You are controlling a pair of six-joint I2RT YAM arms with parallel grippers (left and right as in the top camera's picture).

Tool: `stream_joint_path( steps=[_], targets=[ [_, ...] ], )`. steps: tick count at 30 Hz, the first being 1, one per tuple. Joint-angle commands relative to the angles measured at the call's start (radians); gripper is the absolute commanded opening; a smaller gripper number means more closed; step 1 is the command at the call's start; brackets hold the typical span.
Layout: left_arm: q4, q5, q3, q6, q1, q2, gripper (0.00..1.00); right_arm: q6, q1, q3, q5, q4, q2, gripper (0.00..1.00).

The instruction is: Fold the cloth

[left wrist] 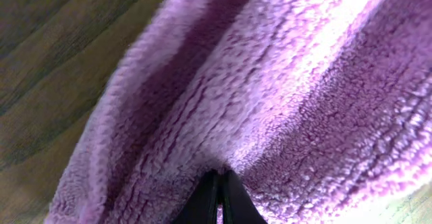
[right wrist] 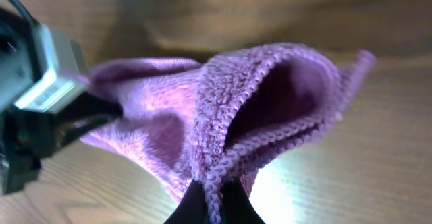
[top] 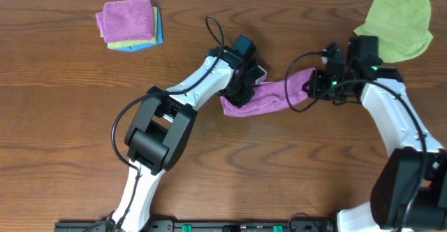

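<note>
- Now the cloth (top: 269, 96) is stretching as a bunched purple band between the two claws, near the middle of the surface (top: 70, 134).
- The left claw (left wrist: 220, 196) is holding the cloth's left end. In the left wrist view its dark tips are meeting with fuzzy purple pile pressed around them.
- The right claw (right wrist: 214, 202) is pinching the cloth's right end. In the right wrist view a stitched hem is running down between its two tips, which are standing almost together.
- Above that grip, the cloth is opening into a loose pocket, with the hem curving round a darker hollow.
- From overhead, the right end is sitting farther from the camera's lower edge than the left end, so the band is slanting across the wood.
- The cloth's lower left part is sagging toward the surface, though whether it is touching cannot be told.
- A stack (top: 129, 24) of folded cloths, purple on top with yellow and blue edges showing beneath, is lying at the far left corner, well apart from the arms.
- A green cloth (top: 394, 24) is lying rumpled at the far right corner, just beyond the right arm's wrist.
</note>
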Motion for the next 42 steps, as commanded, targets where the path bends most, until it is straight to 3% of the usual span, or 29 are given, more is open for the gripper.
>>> stream_joint_path(
  steps=[1,14,23,33,42],
  targets=[
    [-0.004,-0.022,-0.015,0.003,0.010,0.014,0.06,-0.018,0.040,-0.001,0.071,-0.026,-0.008,0.01],
    [0.011,-0.036,0.016,-0.066,0.026,0.014,0.06,-0.086,0.125,-0.001,0.102,-0.067,-0.008,0.01],
    [-0.038,0.077,0.181,-0.110,0.054,0.014,0.06,-0.096,0.208,-0.001,0.109,-0.063,-0.008,0.02],
    [-0.101,0.078,0.189,-0.109,0.056,0.014,0.06,-0.096,0.213,-0.001,0.132,-0.055,-0.008,0.01],
    [-0.109,-0.046,0.176,-0.078,0.053,0.014,0.06,-0.095,0.213,-0.001,0.132,-0.029,-0.008,0.01]
  ],
)
